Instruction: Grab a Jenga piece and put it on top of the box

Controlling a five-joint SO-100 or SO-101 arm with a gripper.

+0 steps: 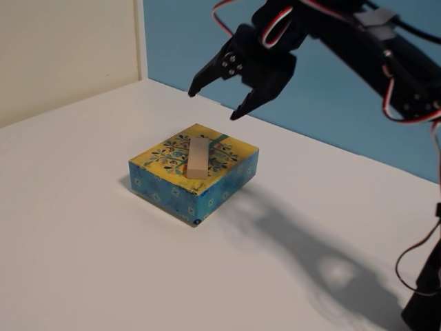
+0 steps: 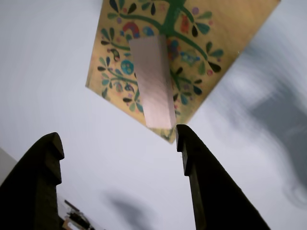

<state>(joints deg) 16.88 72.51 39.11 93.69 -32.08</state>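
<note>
The Jenga piece (image 1: 198, 157) lies flat on the yellow tree-patterned lid of the box (image 1: 172, 189), roughly across its middle. In the wrist view the same pale block (image 2: 152, 81) rests on the lid (image 2: 230, 38), one end reaching the lid's near edge. My gripper (image 1: 215, 103) hangs in the air above and behind the box, open, with nothing between its black fingers (image 2: 192, 153). It touches neither block nor box.
The box stands on a white tabletop (image 1: 83, 262). A cream wall panel (image 1: 62, 48) and a blue backdrop (image 1: 331, 103) close off the back. The arm's base and wires (image 1: 424, 289) are at the right edge.
</note>
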